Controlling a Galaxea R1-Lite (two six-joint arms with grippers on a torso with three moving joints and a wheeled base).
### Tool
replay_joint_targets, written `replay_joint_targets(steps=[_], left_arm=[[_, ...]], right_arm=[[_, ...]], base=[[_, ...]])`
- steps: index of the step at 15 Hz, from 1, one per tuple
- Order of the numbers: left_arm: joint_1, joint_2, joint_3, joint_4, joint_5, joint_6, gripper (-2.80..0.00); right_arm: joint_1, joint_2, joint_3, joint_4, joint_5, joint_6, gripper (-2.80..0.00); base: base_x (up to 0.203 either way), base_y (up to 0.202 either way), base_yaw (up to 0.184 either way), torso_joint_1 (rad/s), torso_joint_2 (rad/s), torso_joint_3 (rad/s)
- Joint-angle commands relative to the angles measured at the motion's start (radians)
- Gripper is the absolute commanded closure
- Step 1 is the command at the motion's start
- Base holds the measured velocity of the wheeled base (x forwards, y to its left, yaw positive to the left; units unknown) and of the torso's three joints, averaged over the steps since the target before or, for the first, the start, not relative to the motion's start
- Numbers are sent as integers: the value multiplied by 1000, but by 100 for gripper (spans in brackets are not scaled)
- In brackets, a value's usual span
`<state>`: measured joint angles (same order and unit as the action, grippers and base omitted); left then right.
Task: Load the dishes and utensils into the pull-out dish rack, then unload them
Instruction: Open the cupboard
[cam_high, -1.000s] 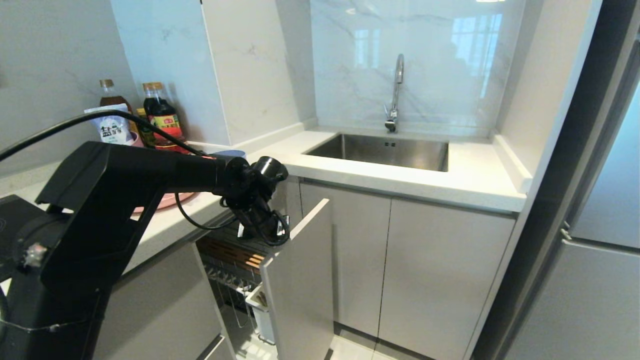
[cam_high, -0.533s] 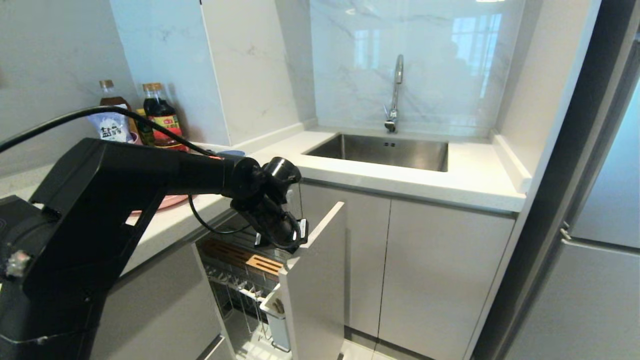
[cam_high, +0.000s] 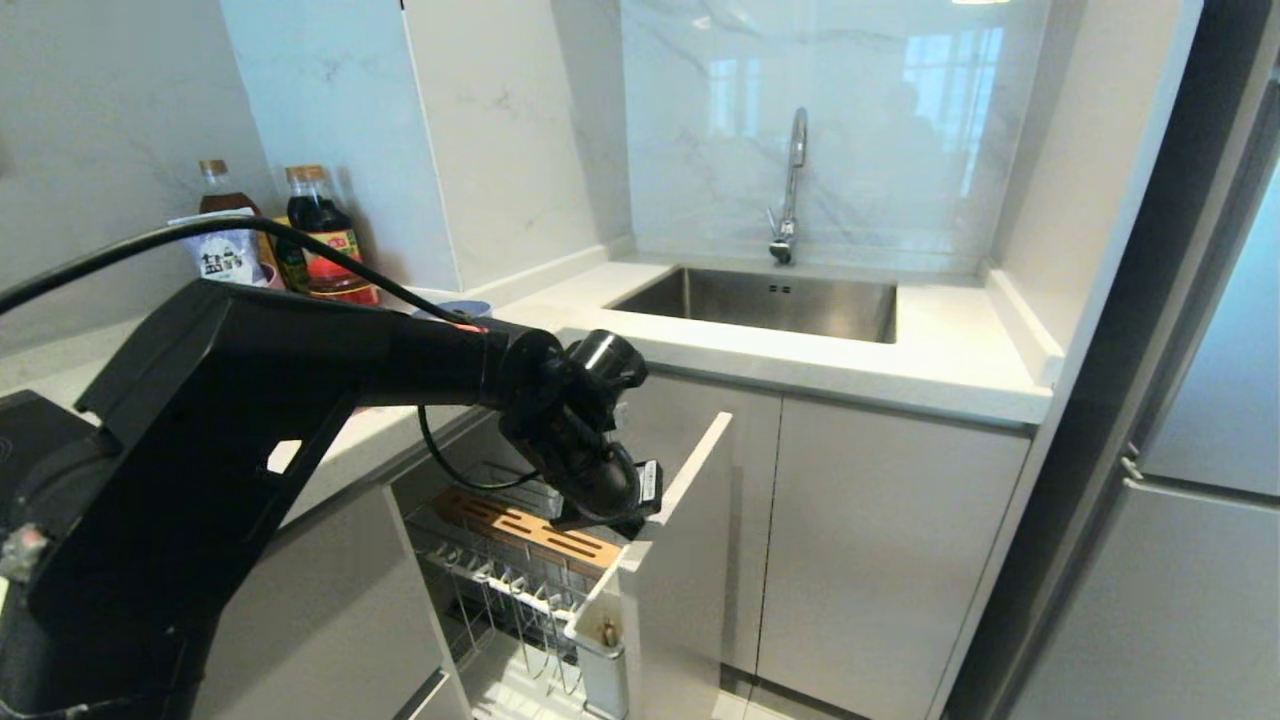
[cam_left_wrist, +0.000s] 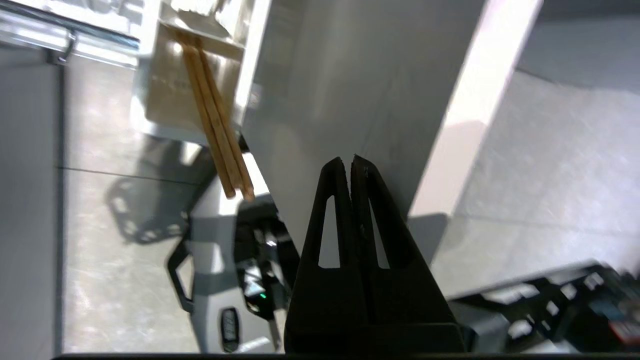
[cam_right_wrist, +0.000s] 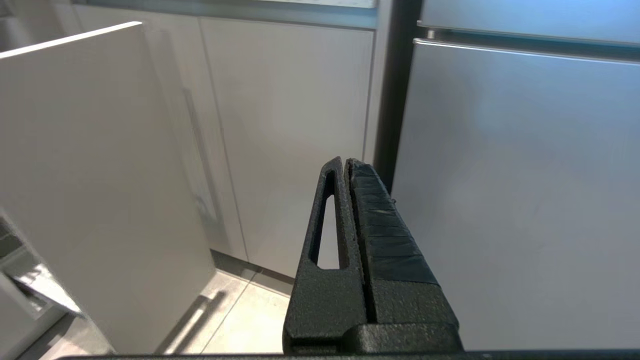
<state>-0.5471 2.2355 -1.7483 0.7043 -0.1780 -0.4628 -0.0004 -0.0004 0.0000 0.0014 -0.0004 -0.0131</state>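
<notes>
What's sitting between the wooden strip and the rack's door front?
In the head view, the white cutlery cup sits between the slotted wooden strip and the door front; the left wrist view shows chopsticks in it.

Dish rack (cam_high: 520, 560): chrome wire basket with a tan slotted wood strip, pulled out – lower centre of the head view.
Door front (cam_high: 690, 570): pale, flat, upright.
Chopsticks (cam_left_wrist: 215, 115): light-brown pair – standing tilted in the white cup (cam_left_wrist: 165, 100).

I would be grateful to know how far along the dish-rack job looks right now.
Done: the chopsticks stand in the cutlery cup. In hand: the shut left gripper sits behind the door front of the dish rack, which stands pulled out. Left: its plate prongs look bare, so the dishes remain.
</notes>
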Motion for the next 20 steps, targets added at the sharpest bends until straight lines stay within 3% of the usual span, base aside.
replay_joint_targets(steps=[1, 4, 12, 17, 20], left_arm=[[-21, -33, 16, 2, -32, -10, 0], [-68, -47, 40, 0, -99, -41, 0], [-203, -33, 77, -10, -121, -125, 0], [-219, -31, 84, -10, -133, -129, 0], [-194, -42, 80, -12, -84, -127, 0]], right_arm=[[0, 0, 0, 0, 0, -1, 0], [0, 0, 0, 0, 0, -1, 0], [-1, 0, 0, 0, 0, -1, 0], [0, 0, 0, 0, 0, -1, 0], [-1, 0, 0, 0, -1, -1, 0]], base=[[0, 0, 0, 0, 0, 0], [0, 0, 0, 0, 0, 0], [0, 0, 0, 0, 0, 0], [0, 0, 0, 0, 0, 0], [0, 0, 0, 0, 0, 0]])
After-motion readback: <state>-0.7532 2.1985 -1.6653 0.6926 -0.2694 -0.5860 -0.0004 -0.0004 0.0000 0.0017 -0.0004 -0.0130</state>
